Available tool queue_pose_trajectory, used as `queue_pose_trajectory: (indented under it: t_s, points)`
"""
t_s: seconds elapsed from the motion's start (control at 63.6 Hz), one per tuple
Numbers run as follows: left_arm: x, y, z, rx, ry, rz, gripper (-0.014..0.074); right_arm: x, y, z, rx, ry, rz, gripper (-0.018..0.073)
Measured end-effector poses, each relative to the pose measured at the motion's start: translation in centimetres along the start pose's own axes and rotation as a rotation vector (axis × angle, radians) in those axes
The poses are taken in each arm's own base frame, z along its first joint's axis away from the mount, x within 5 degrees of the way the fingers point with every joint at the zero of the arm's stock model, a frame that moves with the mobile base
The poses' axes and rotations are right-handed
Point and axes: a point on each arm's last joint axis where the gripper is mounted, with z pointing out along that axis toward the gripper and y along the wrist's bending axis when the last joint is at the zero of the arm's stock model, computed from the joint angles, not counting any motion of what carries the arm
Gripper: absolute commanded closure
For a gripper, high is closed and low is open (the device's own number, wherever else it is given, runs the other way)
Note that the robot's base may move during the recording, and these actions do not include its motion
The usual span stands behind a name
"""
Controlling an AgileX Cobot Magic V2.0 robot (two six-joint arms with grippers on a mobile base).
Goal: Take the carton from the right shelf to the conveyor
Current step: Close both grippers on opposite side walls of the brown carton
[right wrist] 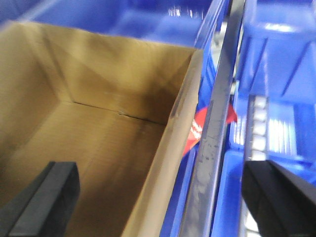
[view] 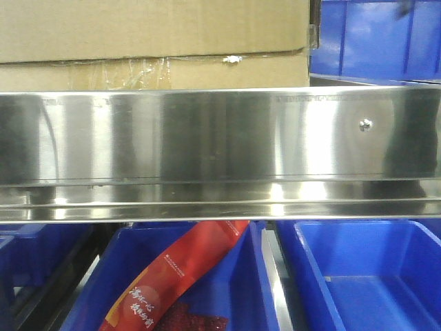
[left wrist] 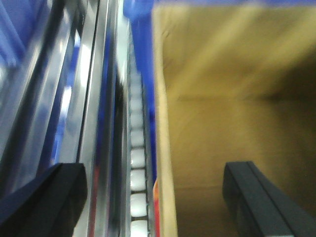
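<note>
Left gripper (left wrist: 155,202) and right gripper (right wrist: 163,200) (both spread) each straddle a carton (right wrist: 98,148) wall.

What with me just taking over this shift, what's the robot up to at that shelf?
The two-armed robot is going for the open-topped carton on the steel shelf, above the blue bins. The left gripper is open and poised astride one side wall, and the right gripper is open astride the opposite wall. Neither has closed, so the carton is not yet lifted. A roller track is in view.
</note>
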Motion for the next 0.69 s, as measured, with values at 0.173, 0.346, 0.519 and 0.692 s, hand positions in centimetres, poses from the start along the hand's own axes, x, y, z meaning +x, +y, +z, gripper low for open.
queue_pose_trajectory:
  t_s: [0.173, 0.346, 0.519, 0.692]
  points:
    - [0.2, -0.4, 3.4, -0.007, 0.070, 0.009, 0.0130, 0.6, -0.2, 4.1, 0.012, 0.077, 0.001, 0.0011]
    - [0.5, -0.5, 5.7, -0.014, 0.118, 0.011, 0.0130, 1.3, -0.4, 7.1, 0.024, 0.138, 0.001, 0.0011]
    - [0.6, -0.6, 6.7, -0.016, 0.135, 0.014, 0.0146, 1.8, -0.5, 9.1, 0.033, 0.176, 0.002, 0.0059]
    - [0.6, -0.6, 6.7, -0.016, 0.134, 0.013, 0.0419, 2.0, -0.6, 9.5, 0.037, 0.185, 0.001, 0.0446]
